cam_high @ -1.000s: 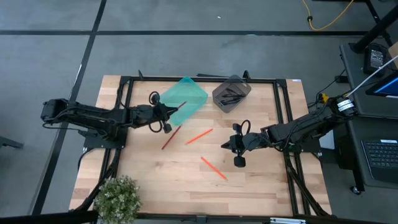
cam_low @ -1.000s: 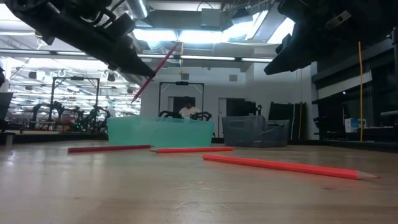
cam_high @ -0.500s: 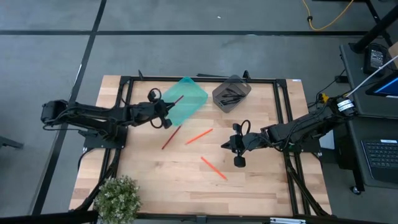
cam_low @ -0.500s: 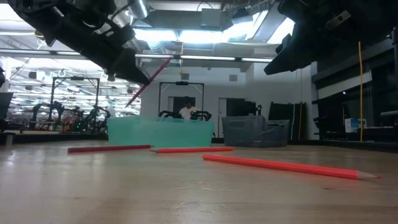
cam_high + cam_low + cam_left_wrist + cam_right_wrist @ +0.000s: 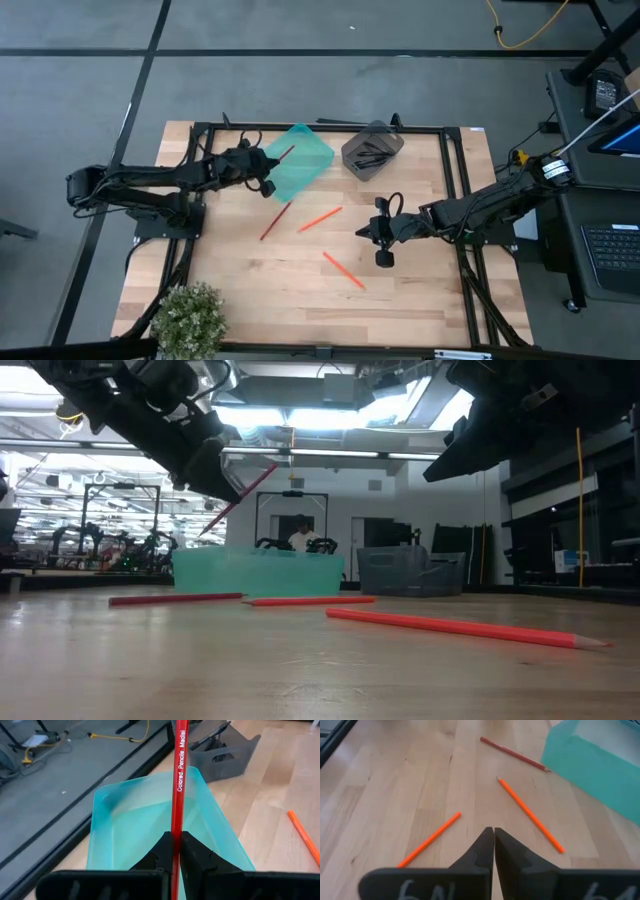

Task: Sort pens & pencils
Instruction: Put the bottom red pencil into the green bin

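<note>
My left gripper (image 5: 262, 180) hovers at the teal bin's (image 5: 297, 160) left corner, shut on a dark red pencil (image 5: 281, 160) that reaches out over the bin. My right gripper (image 5: 383, 236) waits shut above the table's right half. Three pencils lie flat on the wood: a dark red one (image 5: 274, 221), an orange one (image 5: 320, 218) and another orange one (image 5: 343, 268). The black pens (image 5: 372, 152) lie inside the grey bin (image 5: 384, 137) at the far edge. The right wrist view shows the shut fingers (image 5: 493, 834) above both orange pencils (image 5: 530, 815). My left gripper pinches the dark red pencil's shaft (image 5: 174, 836) between its two fingers, around the middle. The pencil runs across the fingers and sticks out on both sides of them. The fingers come from the table's left, slanting toward the far edge. The pencil is lifted clear, tilted, with its free end (image 5: 272, 467) higher, above the teal bin (image 5: 135, 820).
A potted plant (image 5: 188, 318) stands at the table's near left corner. A black frame rail (image 5: 330, 127) runs round the work area. Bare wood (image 5: 250, 290) lies between the loose pencils and the near edge. A person (image 5: 299, 538) sits far off in the room behind.
My left gripper has carried the dark red pencil toward the far edge, from beside the teal bin's near left side up to its left corner. The pencil's free end now reaches farther over the bin. The right arm and the loose pencils have kept still.
</note>
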Controlling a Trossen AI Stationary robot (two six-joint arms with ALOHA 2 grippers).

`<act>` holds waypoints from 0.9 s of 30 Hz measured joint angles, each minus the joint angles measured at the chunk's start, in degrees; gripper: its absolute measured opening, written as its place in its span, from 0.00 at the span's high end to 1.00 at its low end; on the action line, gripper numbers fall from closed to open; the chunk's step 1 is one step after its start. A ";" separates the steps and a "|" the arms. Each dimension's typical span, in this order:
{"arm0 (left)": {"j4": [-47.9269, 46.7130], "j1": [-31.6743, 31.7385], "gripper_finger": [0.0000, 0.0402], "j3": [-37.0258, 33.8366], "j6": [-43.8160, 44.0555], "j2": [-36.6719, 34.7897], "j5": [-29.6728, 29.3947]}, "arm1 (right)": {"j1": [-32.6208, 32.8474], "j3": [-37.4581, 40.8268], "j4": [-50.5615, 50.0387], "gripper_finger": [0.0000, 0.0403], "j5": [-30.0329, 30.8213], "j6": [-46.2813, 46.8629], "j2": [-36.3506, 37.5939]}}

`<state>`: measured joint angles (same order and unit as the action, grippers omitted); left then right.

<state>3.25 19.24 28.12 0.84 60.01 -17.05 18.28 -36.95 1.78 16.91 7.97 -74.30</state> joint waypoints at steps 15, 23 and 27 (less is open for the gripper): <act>-13.96 5.59 0.97 8.82 0.03 5.61 6.26 | -1.95 0.00 0.04 0.96 0.11 -1.17 0.00; -20.89 7.38 0.97 19.33 -3.01 19.06 8.30 | -2.75 -0.02 -0.09 0.96 0.06 -1.41 0.00; -22.69 8.52 0.97 23.40 -4.46 24.43 11.87 | -2.75 -0.02 -0.70 0.96 -0.07 -2.01 0.00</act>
<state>-19.45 27.76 51.52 -3.62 84.44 -5.18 15.53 -36.97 1.08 16.84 5.96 -74.30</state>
